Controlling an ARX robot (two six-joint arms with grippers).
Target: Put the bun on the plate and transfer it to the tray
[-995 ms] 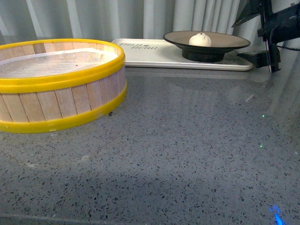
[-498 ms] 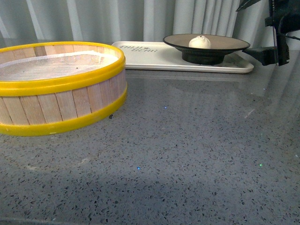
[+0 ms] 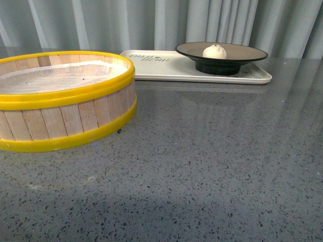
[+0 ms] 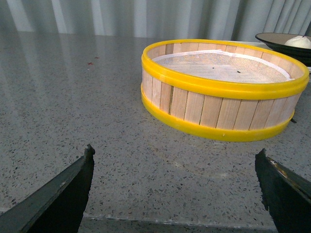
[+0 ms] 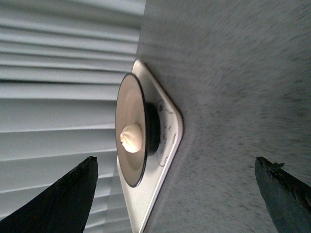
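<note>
bun (image 3: 214, 51) sits mid-plate (image 3: 250, 52); plate rests on tray's (image 3: 166, 70) right end, on counter (image 3: 202, 161) | left hand (image 4: 175, 189) apart, empty; right hand (image 5: 177, 194) apart, empty | bun likely soft, light; pinch gently low on sides; plate stiff, take by rim | task looks done

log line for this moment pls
white pleated bun: on brown black-rimmed plate | plate: on cream rectangular tray | left gripper: open | right gripper: open
</note>
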